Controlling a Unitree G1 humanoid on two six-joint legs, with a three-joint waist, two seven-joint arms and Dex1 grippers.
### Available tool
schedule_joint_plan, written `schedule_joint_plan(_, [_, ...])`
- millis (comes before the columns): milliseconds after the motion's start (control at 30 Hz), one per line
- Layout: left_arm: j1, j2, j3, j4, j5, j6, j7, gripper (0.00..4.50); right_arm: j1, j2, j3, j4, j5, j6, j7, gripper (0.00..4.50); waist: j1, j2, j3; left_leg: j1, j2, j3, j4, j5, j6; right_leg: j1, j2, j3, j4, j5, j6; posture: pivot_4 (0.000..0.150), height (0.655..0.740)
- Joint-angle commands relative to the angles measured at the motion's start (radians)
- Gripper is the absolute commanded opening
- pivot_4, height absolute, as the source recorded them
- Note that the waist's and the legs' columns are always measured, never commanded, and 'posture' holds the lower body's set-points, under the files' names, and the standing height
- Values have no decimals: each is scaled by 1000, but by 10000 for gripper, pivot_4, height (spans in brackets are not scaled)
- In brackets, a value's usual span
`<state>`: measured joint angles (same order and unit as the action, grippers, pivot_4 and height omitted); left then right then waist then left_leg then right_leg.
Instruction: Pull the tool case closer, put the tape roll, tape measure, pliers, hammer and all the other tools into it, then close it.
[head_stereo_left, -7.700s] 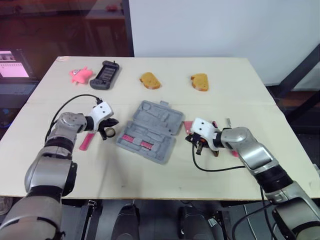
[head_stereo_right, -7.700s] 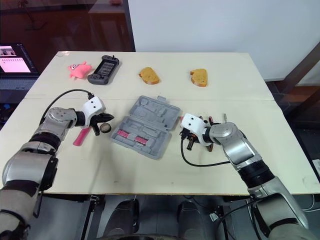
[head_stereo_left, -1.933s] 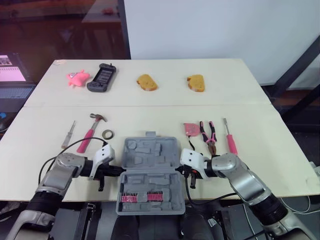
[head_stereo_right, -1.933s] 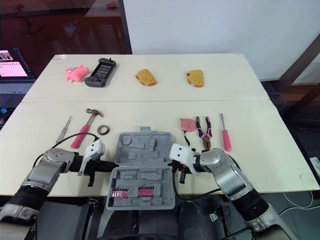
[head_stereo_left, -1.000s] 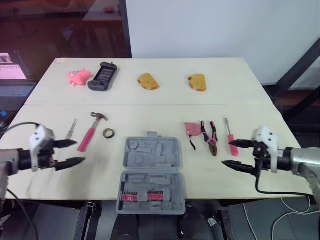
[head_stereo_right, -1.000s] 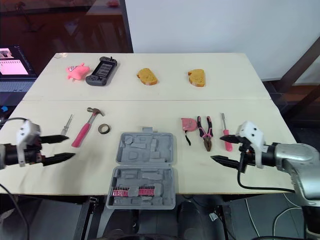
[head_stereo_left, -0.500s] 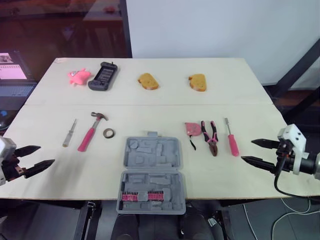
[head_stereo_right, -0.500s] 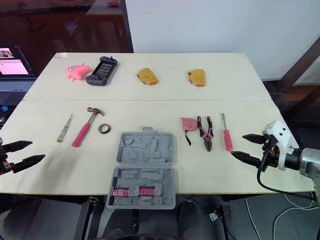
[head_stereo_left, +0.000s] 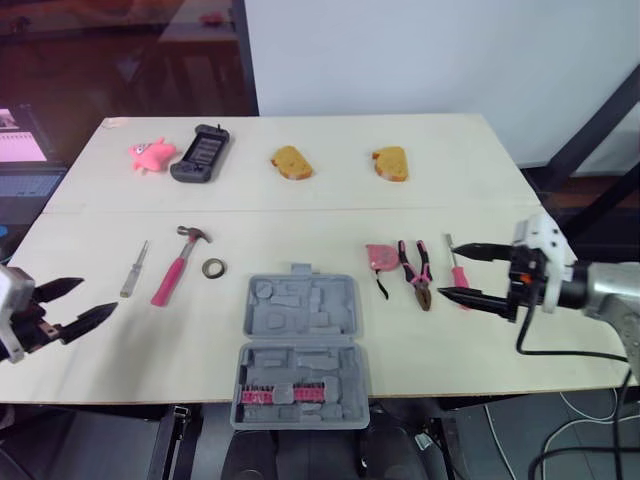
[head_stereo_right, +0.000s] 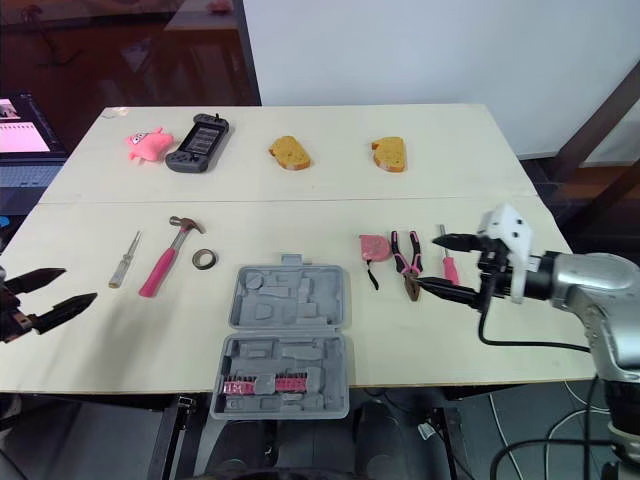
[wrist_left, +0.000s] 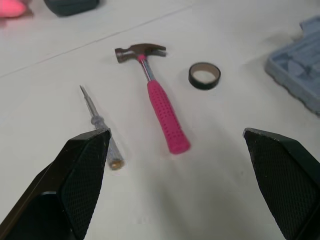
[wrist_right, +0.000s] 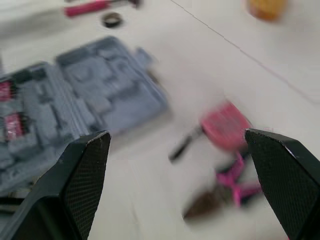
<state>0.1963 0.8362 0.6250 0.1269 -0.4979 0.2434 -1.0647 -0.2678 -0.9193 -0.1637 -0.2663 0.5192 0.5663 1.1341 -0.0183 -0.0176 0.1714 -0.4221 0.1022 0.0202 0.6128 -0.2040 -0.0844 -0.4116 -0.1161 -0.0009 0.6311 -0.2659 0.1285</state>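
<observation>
Right of the tool case (head_stereo_left: 303, 352), that's where it's happening. The right gripper (head_stereo_left: 444, 270) hangs with its fingers spread wide and empty, tips pointing toward the case. Between them in the head view lies the red screwdriver (head_stereo_left: 457, 268), with the nose of the pliers (head_stereo_left: 415, 272) beyond the fingertips. Both tools run lengthwise away from the robot, side by side, parallel to the case's right edge. The fingers cross their long axes, so a pinch across a handle would need a turn first. The tape measure (head_stereo_left: 381, 257) sits nearest the case on that side. The gripper is not down at tool height.

Left of the case, the left gripper (head_stereo_left: 98, 296) is also spread and holds nothing, well apart from its tools. The clear-handled screwdriver (head_stereo_left: 133, 270), hammer (head_stereo_left: 175, 268) and tape roll (head_stereo_left: 212, 268) lie left of the case's far edge. The left wrist view adds detail: the hammer's pink handle end points back toward the gripper, head away, with the roll on its case side.

The case lies open, its wells empty but for a pink bit strip (head_stereo_left: 275, 395). The right arm looks nearer its pick.
</observation>
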Motion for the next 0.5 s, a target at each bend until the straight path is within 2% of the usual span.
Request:
schedule_joint_plan(33, [112,-60,96,-193,-47,70,96,44614,-134,-6,78,-84,55,77,22,45000,0,0,0,0,0,0,0,0,0,0,0,0,0,0,0,1500,7207])
schedule_joint_plan(133, [213,-132,123,-302,-55,106,161,44614,-256,5,139,-89,102,161,36,45000,6,-1,0,0,0,0,0,0,0,-1,0,0,0,0,0,1500,7207])
schedule_joint_plan(233, [301,-231,123,-407,-33,103,255,44614,-365,21,206,-64,90,155,75,45000,8,-1,0,-1,0,0,1,0,0,0,-1,0,-1,0,-1,1500,7207])
schedule_joint_plan(367, [347,-316,93,-506,-23,118,341,44614,-438,30,246,-30,70,127,116,45000,11,-3,-1,-3,0,-1,2,0,0,-1,-1,0,-1,0,-1,1500,7207])
schedule_joint_plan(500, [344,-330,50,-533,-7,120,371,44614,-435,36,247,-41,29,89,83,45000,10,-3,-1,-3,0,-1,2,0,0,-1,-1,0,-1,0,-1,1500,7207])
